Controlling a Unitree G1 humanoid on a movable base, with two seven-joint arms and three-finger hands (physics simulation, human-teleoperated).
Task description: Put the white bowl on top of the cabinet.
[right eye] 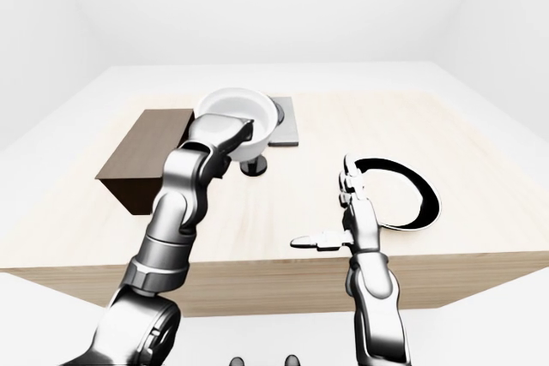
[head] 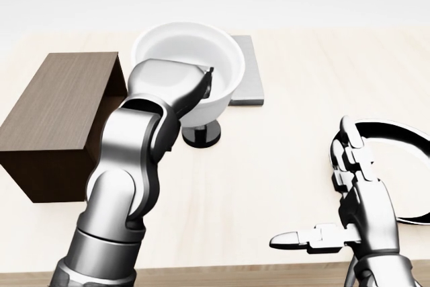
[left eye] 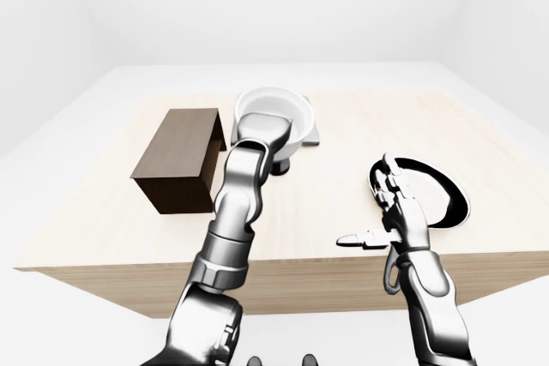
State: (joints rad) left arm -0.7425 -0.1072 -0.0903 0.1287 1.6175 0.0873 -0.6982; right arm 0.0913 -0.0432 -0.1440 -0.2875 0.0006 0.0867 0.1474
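Gripped by the left hand (head: pixel 176 85), the white bowl (head: pixel 191 62) is held aloft beside the dark wooden cabinet (head: pixel 57 122); it should be kept level and carried leftward. The right hand (head: pixel 359 193) is splayed, empty.

The left hand (head: pixel 176 78) grips the white bowl (head: pixel 195 65) raised just right of the cabinet (head: pixel 57 115).

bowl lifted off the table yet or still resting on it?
Lifted. In the head view the white bowl sits in the left hand, clear of the table, with the black stove knob below. It is not yet on the cabinet.
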